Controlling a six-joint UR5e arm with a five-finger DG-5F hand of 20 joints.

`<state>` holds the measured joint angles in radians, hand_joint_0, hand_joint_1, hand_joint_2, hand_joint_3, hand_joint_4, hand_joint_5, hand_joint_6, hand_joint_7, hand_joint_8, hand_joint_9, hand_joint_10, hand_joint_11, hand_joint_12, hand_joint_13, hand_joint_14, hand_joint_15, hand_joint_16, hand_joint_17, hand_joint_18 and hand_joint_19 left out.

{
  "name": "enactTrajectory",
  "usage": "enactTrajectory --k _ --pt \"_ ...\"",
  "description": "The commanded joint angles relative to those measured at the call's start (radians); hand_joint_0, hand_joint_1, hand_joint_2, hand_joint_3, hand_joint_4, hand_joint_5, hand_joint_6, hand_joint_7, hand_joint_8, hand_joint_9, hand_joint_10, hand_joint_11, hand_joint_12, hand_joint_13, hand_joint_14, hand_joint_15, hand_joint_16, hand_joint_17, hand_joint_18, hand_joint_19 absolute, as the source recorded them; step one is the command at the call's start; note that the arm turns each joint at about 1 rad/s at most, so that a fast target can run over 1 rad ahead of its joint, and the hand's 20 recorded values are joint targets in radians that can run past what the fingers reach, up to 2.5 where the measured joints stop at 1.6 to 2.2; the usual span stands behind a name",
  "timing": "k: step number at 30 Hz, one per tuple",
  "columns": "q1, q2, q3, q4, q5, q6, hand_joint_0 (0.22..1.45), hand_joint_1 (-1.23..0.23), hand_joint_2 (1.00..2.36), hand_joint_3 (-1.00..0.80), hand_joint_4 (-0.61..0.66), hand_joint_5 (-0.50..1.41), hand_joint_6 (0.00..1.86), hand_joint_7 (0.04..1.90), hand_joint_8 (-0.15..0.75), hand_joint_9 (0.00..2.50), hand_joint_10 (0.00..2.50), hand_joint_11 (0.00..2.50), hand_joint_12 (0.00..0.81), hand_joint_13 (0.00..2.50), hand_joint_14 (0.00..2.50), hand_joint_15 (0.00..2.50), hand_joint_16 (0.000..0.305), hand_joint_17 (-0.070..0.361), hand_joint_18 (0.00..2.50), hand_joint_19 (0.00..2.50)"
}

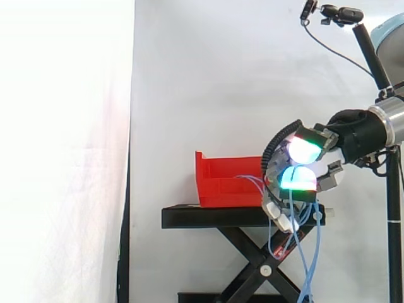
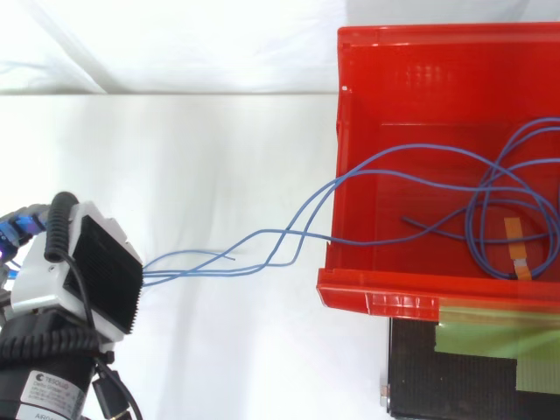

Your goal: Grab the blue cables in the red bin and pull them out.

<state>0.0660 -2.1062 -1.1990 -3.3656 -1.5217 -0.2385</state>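
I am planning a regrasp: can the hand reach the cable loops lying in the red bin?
Probably yes: the red bin is open on top and nothing covers the blue cables, but the hand sits outside it, fingers curled on strands.

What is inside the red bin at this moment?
Loops of blue cables lie inside the red bin, with orange tape on one strand. Several strands leave over its wall towards the hand. In the side view the wall hides the inside.
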Motion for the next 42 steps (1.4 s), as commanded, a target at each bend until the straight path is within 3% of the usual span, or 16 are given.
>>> enactTrajectory --k 1,42 --pt "0.000 0.000 -0.001 0.000 0.000 0.000 0.65 -0.89 1.00 -1.00 0.23 0.95 0.40 0.68 0.271 0.85 0.02 0.54 0.357 0.83 0.02 0.51 0.057 0.127 0.70 0.60" --pt "0.000 0.000 0.001 0.000 0.002 0.000 0.62 -0.96 1.00 -1.00 0.24 0.91 0.40 0.67 0.276 0.84 0.02 0.55 0.368 0.83 0.02 0.50 0.058 0.131 0.71 0.60"
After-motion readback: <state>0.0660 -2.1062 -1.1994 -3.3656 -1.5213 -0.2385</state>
